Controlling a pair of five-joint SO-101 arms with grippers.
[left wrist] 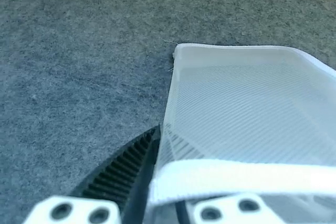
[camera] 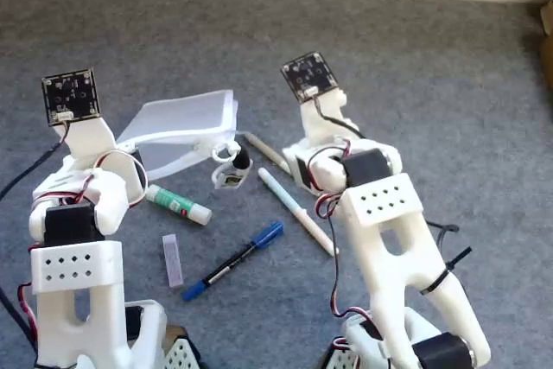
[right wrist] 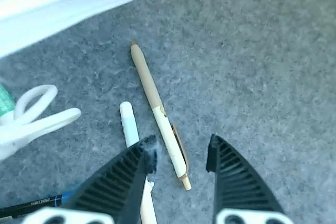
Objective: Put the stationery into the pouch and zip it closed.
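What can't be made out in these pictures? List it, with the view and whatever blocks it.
High view: the pouch has its near corner hidden behind the left arm; contents unclear.
High view: the beige pen has one end hidden under the right arm.
Right wrist view: the white pen runs behind a finger of the open right gripper.
High view: the white loop is too small to identify.

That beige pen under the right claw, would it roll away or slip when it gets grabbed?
The beige pen looks round and slim, so a nudge might roll it, though its clip and the fuzzy surface probably stop it soon. It seems stiff and light. Its smooth barrel could slip between the open right claw.
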